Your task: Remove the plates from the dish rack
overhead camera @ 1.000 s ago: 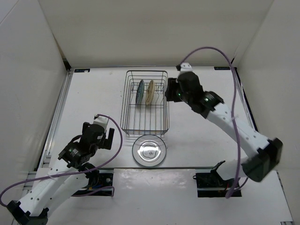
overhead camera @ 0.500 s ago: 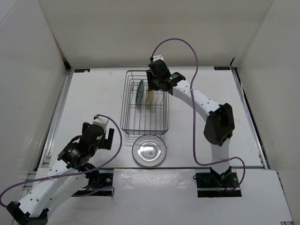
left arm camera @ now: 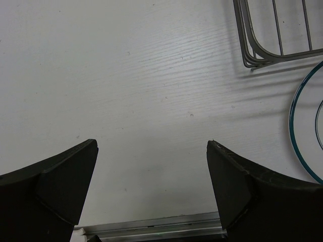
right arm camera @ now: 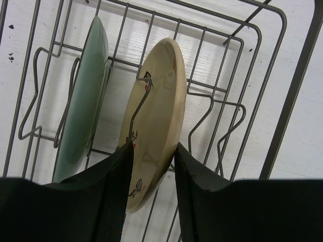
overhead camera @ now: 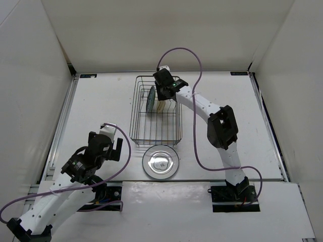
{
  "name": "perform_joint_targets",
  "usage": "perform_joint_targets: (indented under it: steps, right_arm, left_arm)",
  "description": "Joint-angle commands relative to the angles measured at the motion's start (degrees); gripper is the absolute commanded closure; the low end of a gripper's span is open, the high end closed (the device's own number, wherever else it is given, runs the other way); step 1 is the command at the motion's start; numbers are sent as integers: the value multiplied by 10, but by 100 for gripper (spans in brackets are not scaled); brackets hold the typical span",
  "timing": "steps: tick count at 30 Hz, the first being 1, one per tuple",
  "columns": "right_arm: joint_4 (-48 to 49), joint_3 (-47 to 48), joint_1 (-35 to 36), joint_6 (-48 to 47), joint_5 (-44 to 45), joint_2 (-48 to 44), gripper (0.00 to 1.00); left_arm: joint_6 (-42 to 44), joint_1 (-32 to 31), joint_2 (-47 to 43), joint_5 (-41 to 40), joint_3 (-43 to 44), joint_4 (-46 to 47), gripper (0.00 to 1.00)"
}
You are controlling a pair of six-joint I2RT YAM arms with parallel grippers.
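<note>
The dark wire dish rack (overhead camera: 135,121) stands at the table's middle back. The teal plate (overhead camera: 150,98) and the cream flowered plate (right arm camera: 159,91) stand upright in its prongs. My right gripper (overhead camera: 162,97) reaches down into the rack. In the right wrist view its jaws (right arm camera: 151,151) are closing on both sides of the cream plate, with the teal plate (right arm camera: 83,101) one slot to the left. The white ringed plate (overhead camera: 160,162) lies flat on the table in front of the rack. My left gripper (overhead camera: 116,146) is open and empty over bare table (left arm camera: 151,146).
The left wrist view shows the rack's near corner (left arm camera: 257,55) and the white plate's rim (left arm camera: 298,136) at the right. White walls (overhead camera: 30,75) close in the table on the left, back and right. The right arm's purple cable (overhead camera: 197,75) arcs over the rack's back right.
My right arm has swung from right of the rack to above it and come down over the cream plate. The left arm and the plates have not moved.
</note>
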Motion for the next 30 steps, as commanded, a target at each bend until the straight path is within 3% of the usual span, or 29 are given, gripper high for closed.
perform_joint_targets:
  steps: [1,6,15,30]
  right_arm:
    - [-1,38,0,-7,17,9,58]
    - [5,28,-2,-2,21,9,62]
    - [29,40,-3,-3,43,-6,77]
    - [71,22,1,-13,101,-89,84]
  left_arm:
    - [-3,3,-8,1,0,6,0]
    - [-3,3,-11,1,-1,7,0]
    - [-3,3,-15,2,-1,7,0]
    - [-3,2,-15,2,-2,6,0]
